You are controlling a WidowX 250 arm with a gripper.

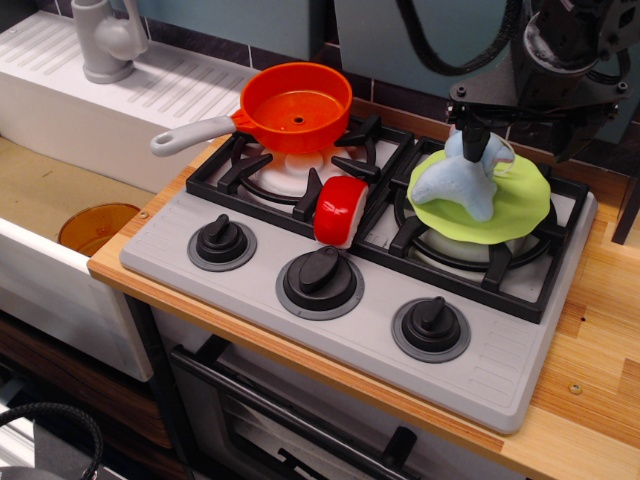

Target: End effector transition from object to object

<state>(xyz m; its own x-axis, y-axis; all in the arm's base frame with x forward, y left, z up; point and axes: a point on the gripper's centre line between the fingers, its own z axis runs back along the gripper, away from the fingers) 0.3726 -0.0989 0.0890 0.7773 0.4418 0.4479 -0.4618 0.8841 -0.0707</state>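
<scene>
On the toy stove, label by label:

Orange pan (297, 106): sat on the rear left burner, grey handle (190, 136) pointing left toward the sink side; held nothing, only a small dark dot at the middle of its floor.

Green plate (521, 196): lay flat over the rear right burner grate; carried a pale blue soft toy (464, 186), shaped roughly like a dolphin or whale, resting across its left half with the tail end raised.

Sink basin (40, 190): at far left, below the counter edge; held an orange-brown round lid or dish (97, 226) near its right wall.

Red and white item (341, 211): stood tilted on the grate between the two burners, just in front of the pan; kind of object not discernible.

End effector (471, 131): hung at upper right, above the green plate; large black metal body with looping black cables (462, 52), clearly broader than the pan; one thin finger reaching down to the raised end of the blue toy.

Grip state: open; one fingertip seen against the toy's upper end, but not clamped on it.

Knobs (320, 275): three black dials in a row along the grey front panel.

Faucet (104, 40): grey, upright at top left behind the sink.
</scene>
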